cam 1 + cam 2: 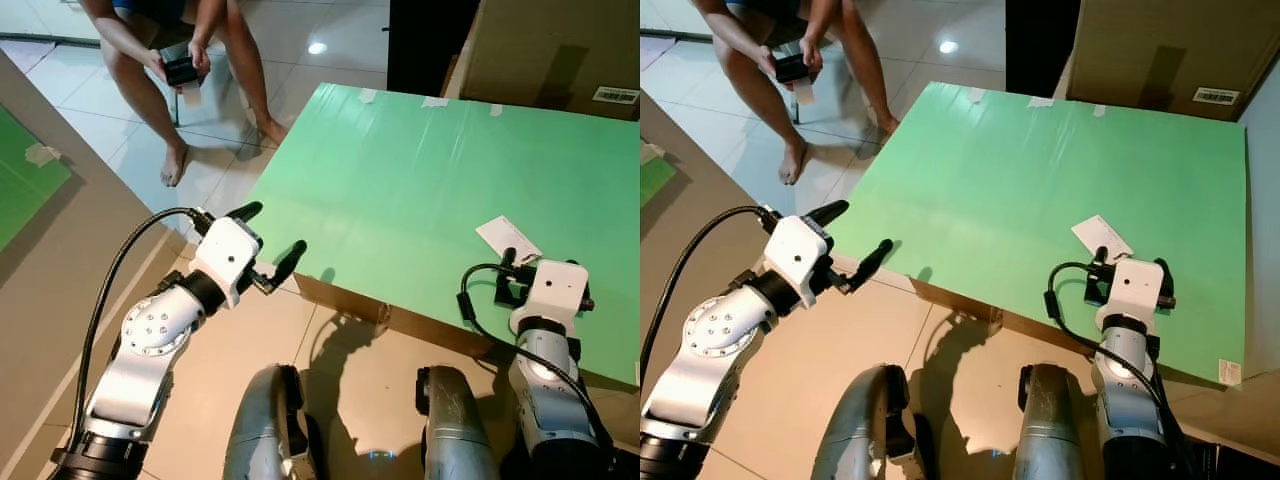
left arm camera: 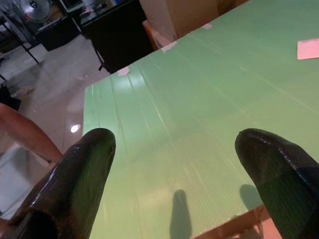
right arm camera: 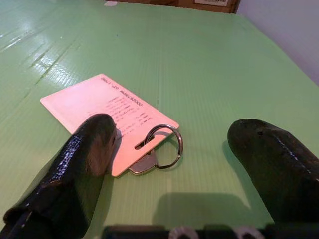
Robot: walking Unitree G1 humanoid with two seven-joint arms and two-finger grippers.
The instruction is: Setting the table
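A green table point(image 1: 420, 170) lies ahead. On its near right part rests a white card point(image 1: 506, 238) with a metal key ring point(image 3: 164, 147) at its near end. My right gripper point(image 3: 177, 159) stands open just before the card and low over the table; its left finger point(image 3: 87, 154) is beside the card's edge. My left gripper point(image 1: 272, 240) is raised off the table's near left corner, open and holding nothing, fingertips pointing toward the table point(image 2: 199, 114).
A person point(image 1: 170, 60) sits on the tiled floor side at the far left, holding a dark device. A cardboard box point(image 1: 555, 50) stands behind the table's far right. A brown counter edge point(image 1: 60, 250) runs along my left.
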